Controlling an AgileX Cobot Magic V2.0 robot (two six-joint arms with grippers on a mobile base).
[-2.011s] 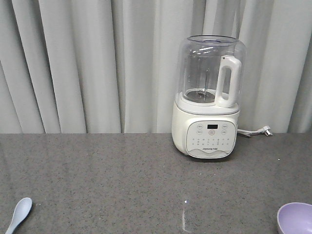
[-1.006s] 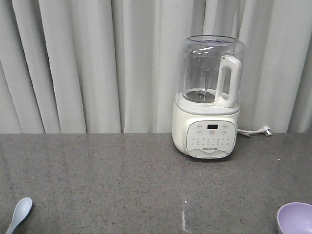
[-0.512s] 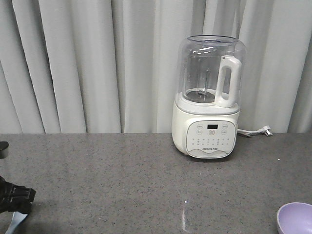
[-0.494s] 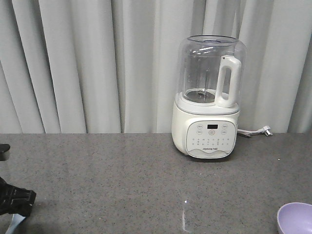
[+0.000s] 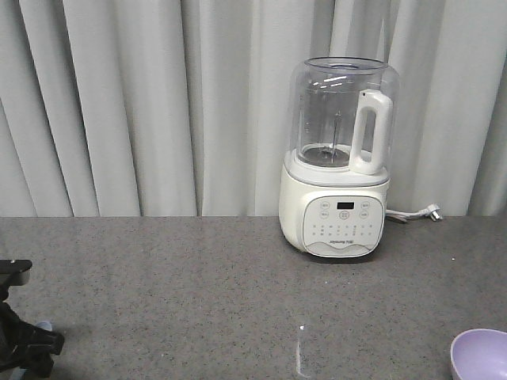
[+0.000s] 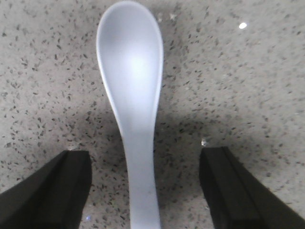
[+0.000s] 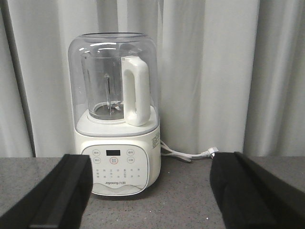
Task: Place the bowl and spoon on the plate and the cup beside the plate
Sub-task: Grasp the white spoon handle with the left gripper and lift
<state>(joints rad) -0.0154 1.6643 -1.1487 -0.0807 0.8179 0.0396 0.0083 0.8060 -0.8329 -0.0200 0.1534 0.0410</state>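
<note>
Since half a second ago, the left gripper (image 5: 30, 348) has been lowered at the bottom left of the front view, and the spoon (image 6: 133, 95) is almost wholly covered there. In the left wrist view, its fingers (image 6: 52, 191) are held wide apart on either side of the handle, untouched, and the spoon is laid flat on the speckled countertop (image 6: 238, 71), scoop toward the top. The right gripper (image 7: 150, 160) is held wide open and empty before the blender (image 7: 114, 114). The bowl (image 5: 479, 354) is seen at the bottom right corner
</note>
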